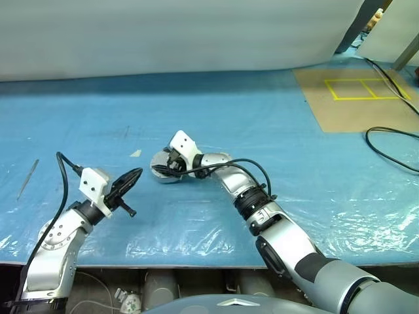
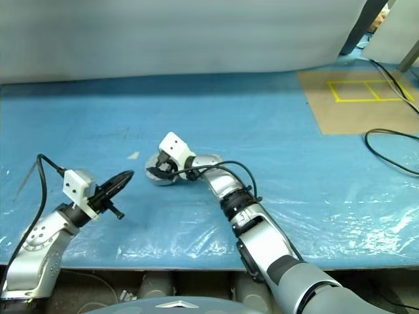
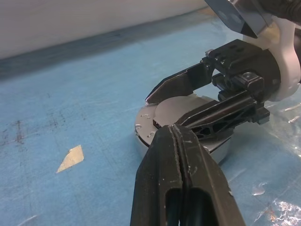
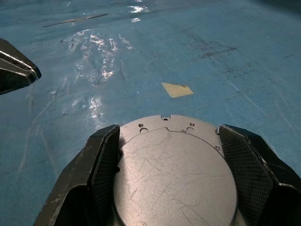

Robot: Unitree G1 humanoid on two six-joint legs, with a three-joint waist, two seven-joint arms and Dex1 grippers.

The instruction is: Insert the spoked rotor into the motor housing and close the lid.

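The motor housing (image 1: 157, 173) is a short silver cup standing on the blue sheet at mid-table. A flat, scratched silver lid (image 4: 174, 179) covers its top. My right gripper (image 4: 169, 134) reaches in from the right, and its black fingers (image 4: 101, 160) press against opposite sides of the lid. The spoked rotor is hidden. My left gripper (image 1: 136, 173) hovers a short way left of the housing with its tip pointing at it; it is shut and holds nothing. The left wrist view shows its closed tips (image 3: 174, 129) just in front of the housing's flange (image 3: 143, 128).
A small scrap of tan tape (image 1: 135, 153) lies just beyond the housing on the left. A thin metal rod (image 1: 27, 178) rests at the far left. A cardboard panel with yellow lines (image 1: 353, 98) and a black cable (image 1: 393, 147) are at the right.
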